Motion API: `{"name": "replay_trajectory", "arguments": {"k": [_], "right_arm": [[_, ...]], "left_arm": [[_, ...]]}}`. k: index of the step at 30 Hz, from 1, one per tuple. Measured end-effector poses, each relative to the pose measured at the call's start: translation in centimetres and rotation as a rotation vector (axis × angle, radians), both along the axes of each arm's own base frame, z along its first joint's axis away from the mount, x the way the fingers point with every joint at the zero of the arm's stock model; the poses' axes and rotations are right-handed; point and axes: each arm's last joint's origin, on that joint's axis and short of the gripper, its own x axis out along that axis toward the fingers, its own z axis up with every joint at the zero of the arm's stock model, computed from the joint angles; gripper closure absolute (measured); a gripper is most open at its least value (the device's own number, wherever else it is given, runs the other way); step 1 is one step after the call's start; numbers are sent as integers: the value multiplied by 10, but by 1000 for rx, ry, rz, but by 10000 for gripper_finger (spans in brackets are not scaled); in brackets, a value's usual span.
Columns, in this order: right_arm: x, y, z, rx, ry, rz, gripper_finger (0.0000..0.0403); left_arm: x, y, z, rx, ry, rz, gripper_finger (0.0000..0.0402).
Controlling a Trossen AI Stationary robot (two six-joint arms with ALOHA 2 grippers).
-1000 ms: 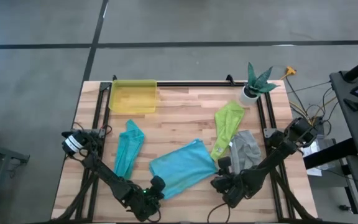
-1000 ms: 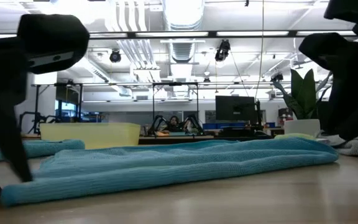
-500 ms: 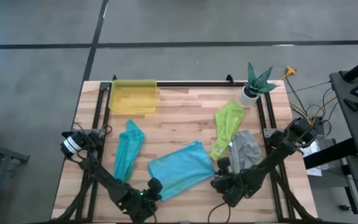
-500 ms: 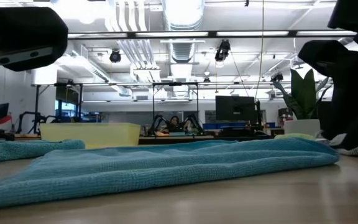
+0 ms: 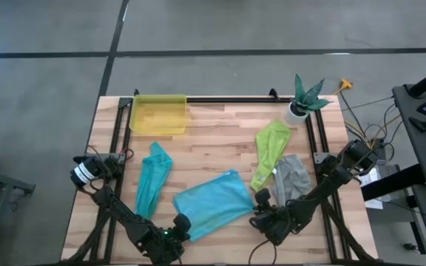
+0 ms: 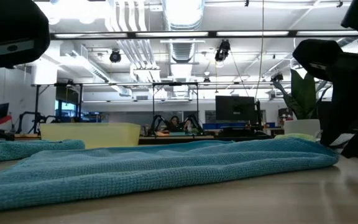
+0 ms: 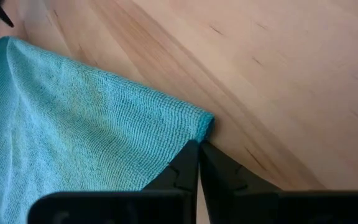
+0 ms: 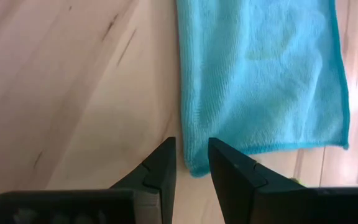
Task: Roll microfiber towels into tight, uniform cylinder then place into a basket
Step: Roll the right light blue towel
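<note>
Lower frame: left tool (image 7: 197, 149) clenched on a corner of the light blue towel (image 5: 211, 203); right tool (image 8: 191, 158) slightly parted, apparently empty, at its other corner. Upper left: yellow basket (image 5: 158, 117) empty. No towel rolled yet.

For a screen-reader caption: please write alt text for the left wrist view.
The left gripper, its two dark fingers shut, pinches a corner of the light blue microfiber towel. The towel lies flat on the pale wooden table.
</note>
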Motion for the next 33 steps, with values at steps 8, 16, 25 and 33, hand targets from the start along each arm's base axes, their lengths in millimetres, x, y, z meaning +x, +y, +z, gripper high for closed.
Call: {"name": "replay_trajectory", "arguments": {"k": [8,16,25,33], "right_arm": [[3,-12,-7,-22,8,-1,314],[11,-27,-13,83,16,-74,330],[15,-22,-7,241,48,-149,393],[16,-12,27,515,79,-162,394]], "left_arm": [[0,0,0,-1,-7,2,402],[0,-1,0,5,-15,6,401],[-1,0,-1,-70,-46,146,401],[-7,-3,8,-190,-46,235,401]]}}
